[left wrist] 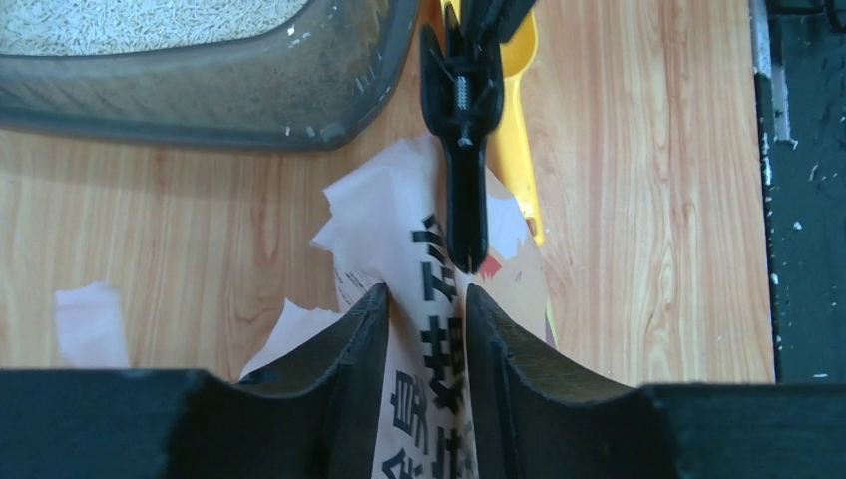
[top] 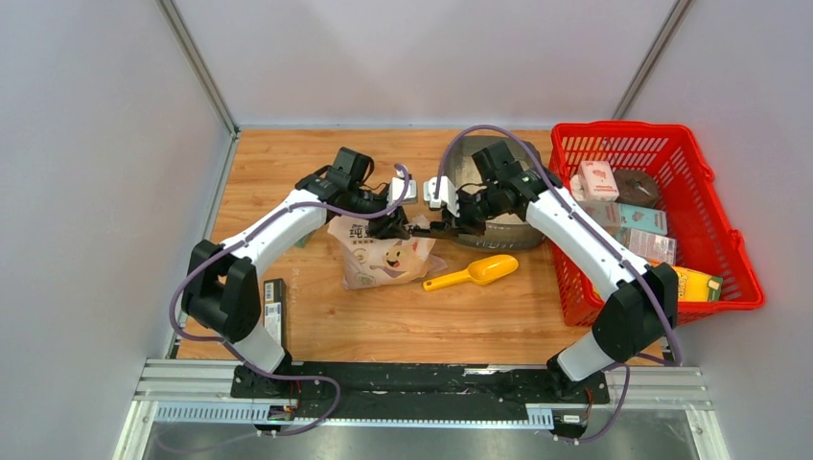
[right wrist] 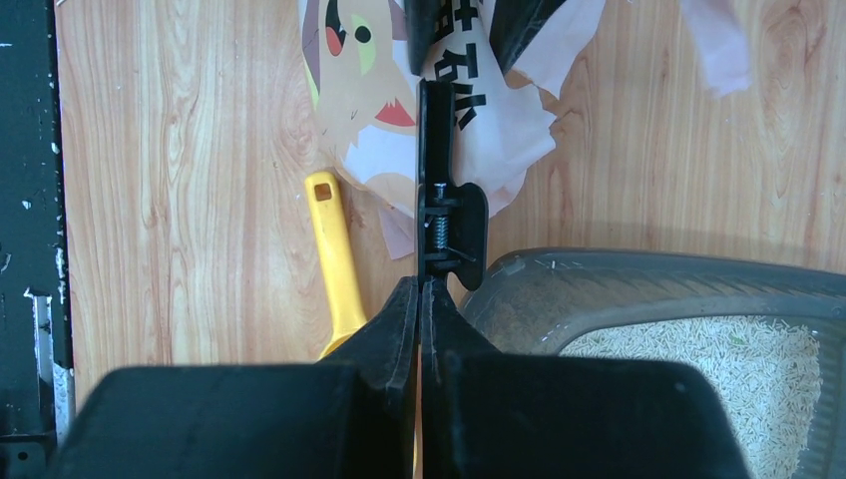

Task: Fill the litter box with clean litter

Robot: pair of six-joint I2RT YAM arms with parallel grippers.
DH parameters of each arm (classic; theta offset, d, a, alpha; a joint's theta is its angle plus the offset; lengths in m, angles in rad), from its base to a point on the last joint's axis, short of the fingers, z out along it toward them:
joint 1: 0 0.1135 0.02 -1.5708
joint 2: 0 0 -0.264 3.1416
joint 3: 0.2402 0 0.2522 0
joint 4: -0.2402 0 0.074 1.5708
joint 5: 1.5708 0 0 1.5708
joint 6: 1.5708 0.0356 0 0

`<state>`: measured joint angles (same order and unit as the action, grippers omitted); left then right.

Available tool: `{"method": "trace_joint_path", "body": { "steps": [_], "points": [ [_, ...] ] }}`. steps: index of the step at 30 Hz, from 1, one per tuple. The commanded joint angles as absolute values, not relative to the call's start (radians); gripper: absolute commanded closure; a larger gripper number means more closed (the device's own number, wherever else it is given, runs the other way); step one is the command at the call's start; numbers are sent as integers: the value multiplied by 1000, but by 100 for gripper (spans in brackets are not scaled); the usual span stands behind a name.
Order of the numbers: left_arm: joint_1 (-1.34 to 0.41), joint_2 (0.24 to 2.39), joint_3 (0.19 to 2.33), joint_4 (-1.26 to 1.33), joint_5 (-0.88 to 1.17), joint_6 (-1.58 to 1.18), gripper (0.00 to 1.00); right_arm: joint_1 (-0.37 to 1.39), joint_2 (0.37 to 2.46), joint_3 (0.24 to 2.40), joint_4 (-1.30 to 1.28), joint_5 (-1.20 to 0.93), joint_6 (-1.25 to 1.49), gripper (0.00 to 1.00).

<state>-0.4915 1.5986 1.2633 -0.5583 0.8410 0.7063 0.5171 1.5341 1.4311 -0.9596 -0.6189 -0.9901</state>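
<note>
The dark grey litter box [top: 503, 238] sits at the back centre, partly under my right arm. It holds pale clean litter [left wrist: 130, 25], which also shows in the right wrist view [right wrist: 688, 359]. The pink-white cat-printed bag [top: 383, 254] stands just left of the box. My left gripper [top: 398, 225] is closing on the bag's crumpled top [left wrist: 399, 230]. My right gripper [top: 443, 228] is shut on the handle end of a black spring clip [right wrist: 437, 200], whose tip hangs free by the bag top [left wrist: 464, 235]. A yellow scoop [top: 475, 272] lies in front of the box.
A red mesh basket [top: 709, 220] with several boxes stands at the right. A black flat object [top: 273, 309] lies at the table's left edge. A torn scrap of bag material [left wrist: 90, 324] lies on the wood near the box.
</note>
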Motion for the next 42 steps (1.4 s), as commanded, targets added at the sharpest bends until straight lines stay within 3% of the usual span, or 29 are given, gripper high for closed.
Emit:
{"method": "trace_joint_path", "body": {
  "steps": [1, 3, 8, 17, 22, 29, 32, 38, 42],
  "points": [
    [-497, 1638, 1358, -633, 952, 712, 64, 531, 1551, 1430, -902, -606, -968, 100],
    [-497, 1637, 1356, -634, 969, 707, 67, 535, 1555, 1431, -897, -606, -963, 100],
    [-497, 1623, 1335, -637, 1008, 703, 46, 537, 1562, 1420, -859, -609, -908, 100],
    [-494, 1629, 1348, -719, 1032, 753, 34, 537, 1562, 1411, -808, -606, -845, 100],
    [-486, 1634, 1333, -640, 1032, 681, 37, 537, 1559, 1401, -798, -618, -812, 100],
    [-486, 1657, 1327, -577, 1023, 618, 60, 537, 1554, 1387, -773, -632, -779, 100],
    [-486, 1664, 1335, -583, 1028, 623, 64, 537, 1552, 1384, -770, -629, -776, 100],
    [-488, 1675, 1341, -635, 1031, 666, 50, 535, 1549, 1381, -764, -626, -764, 100],
    [-486, 1681, 1348, -650, 1034, 686, 53, 535, 1548, 1384, -755, -627, -756, 100]
  ]
}}
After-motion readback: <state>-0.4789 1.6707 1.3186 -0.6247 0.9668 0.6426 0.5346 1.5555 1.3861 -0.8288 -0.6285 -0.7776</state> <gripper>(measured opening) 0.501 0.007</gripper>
